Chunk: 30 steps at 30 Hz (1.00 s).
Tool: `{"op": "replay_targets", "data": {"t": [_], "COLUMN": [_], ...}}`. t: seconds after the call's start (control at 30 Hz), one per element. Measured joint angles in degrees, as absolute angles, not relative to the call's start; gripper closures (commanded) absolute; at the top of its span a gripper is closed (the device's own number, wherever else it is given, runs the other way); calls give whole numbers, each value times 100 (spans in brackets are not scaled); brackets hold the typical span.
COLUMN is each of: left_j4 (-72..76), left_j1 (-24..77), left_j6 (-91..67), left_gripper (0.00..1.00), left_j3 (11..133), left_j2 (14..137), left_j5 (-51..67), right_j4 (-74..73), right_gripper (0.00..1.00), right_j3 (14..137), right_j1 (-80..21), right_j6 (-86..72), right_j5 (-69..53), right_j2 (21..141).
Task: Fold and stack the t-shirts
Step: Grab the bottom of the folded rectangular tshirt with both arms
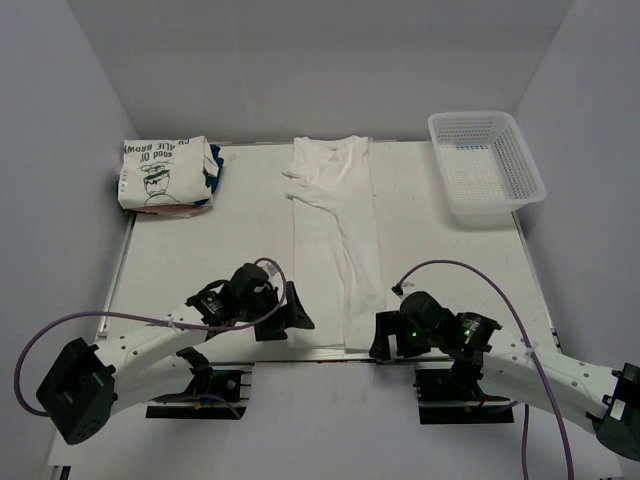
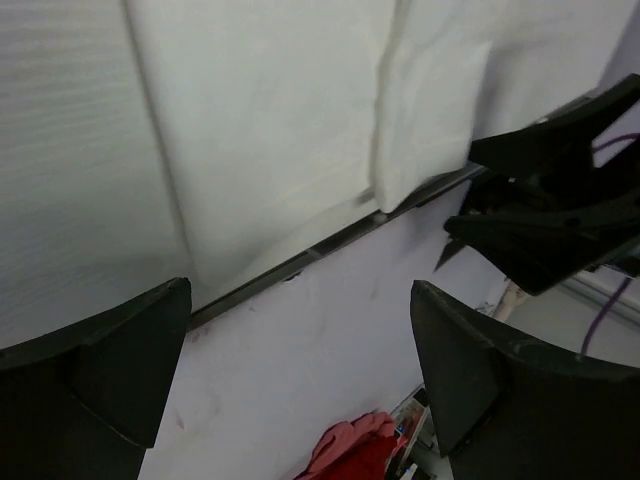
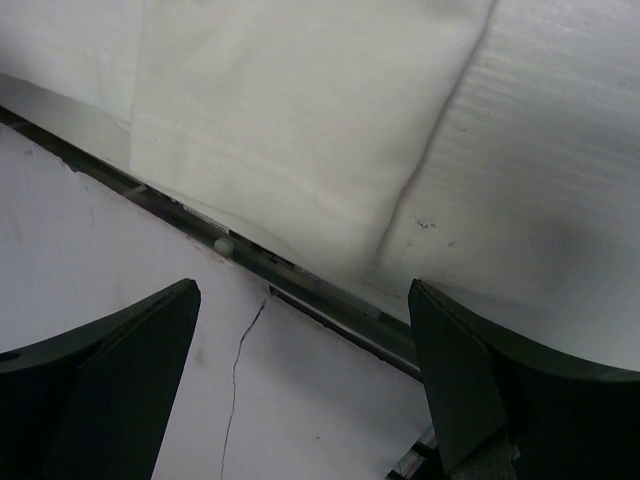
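A long white t-shirt [image 1: 335, 235], folded into a narrow strip, lies down the centre of the frame, its hem at the near edge of the desk [image 1: 450, 265]. A folded t-shirt with a black line drawing [image 1: 160, 175] sits upper left, a mesh basket [image 1: 487, 165] upper right. The left gripper [image 1: 290, 318] and right gripper [image 1: 382, 335] flank the hem, both jaws spread, holding nothing.

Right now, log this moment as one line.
stage: centre t-shirt folded to long strip | done: Charlie Brown tee folded, far left | left tool: open, at near hem | right tool: open, at near hem
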<state>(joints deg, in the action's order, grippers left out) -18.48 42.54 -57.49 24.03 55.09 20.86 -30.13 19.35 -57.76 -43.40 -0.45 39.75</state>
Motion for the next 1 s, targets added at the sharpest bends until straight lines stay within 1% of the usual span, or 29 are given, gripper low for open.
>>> {"op": "replay_targets", "data": {"t": [0.17,0.23,0.27,0.33,0.37,0.4,0.43,0.47,0.5,0.6,0.63,0.67,0.7,0.73,0.8,0.83,0.87,1.0], "left_j4": [-2342,-2303,-2228,-2108,-2040,-1966,-1894,-1831,-1791,-1715,-1643,-1640,-1605,-1603,-1544,-1505,-1476,-1435], "left_j1": [4574,4685,4764,4869,4917,4963,5000,5035,5050,5076,5076,5076,5078,5085,5085,5085,5085,5085], "left_j6": [-5754,-5839,-5850,-5857,-5876,-5887,-5909,-5894,-5900,-5909,-5896,-5892,-5843,-5876,-5874,-5859,-5854,-5808], "left_gripper": [0,6,13,16,21,32,44,44,54,66,79,79,85,93,99,100,100,100], "left_j3": [2429,2471,2491,2499,2502,2512,2515,2515,2517,2547,2561,2571,2576,2578,2589,2593,2593,2604], "left_j2": [6246,6471,6545,6670,6751,6825,6888,6967,7019,7216,7244,7262,7271,7282,7286,7288,7286,7286], "left_j5": [1900,2064,2080,2102,2128,2145,2137,2117,2086,1890,1739,1730,1627,1564,1472,1433,1393,1332], "right_j4": [-2921,-2797,-2720,-2611,-2561,-2504,-2462,-2427,-2397,-2394,-2386,-2386,-2388,-2392,-2392,-2390,-2386,-2368], "right_gripper": [10,16,25,32,37,41,46,46,50,55,61,61,64,72,81,95,100,100], "right_j3": [1743,1699,1680,1667,1651,1643,1638,1636,1634,1629,1632,1632,1638,1640,1669,1686,1706,1789], "right_j1": [-5776,-5776,-5776,-5776,-5776,-5776,-5776,-5776,-5776,-5776,-5776,-5776,-5776,-5778,-5776,-5776,-5776,-5776], "right_j6": [-4506,-4539,-4578,-4619,-4617,-4644,-4652,-4683,-4707,-4805,-4827,-4871,-4888,-4915,-4941,-4954,-4943,-4807], "right_j5": [-86,-121,-148,-158,-156,-158,-128,-86,-21,172,233,301,379,432,589,631,692,849], "right_j2": [3785,3789,3839,3924,3999,4064,4110,4150,4169,4230,4248,4268,4311,4348,4445,4497,4547,4696]}}
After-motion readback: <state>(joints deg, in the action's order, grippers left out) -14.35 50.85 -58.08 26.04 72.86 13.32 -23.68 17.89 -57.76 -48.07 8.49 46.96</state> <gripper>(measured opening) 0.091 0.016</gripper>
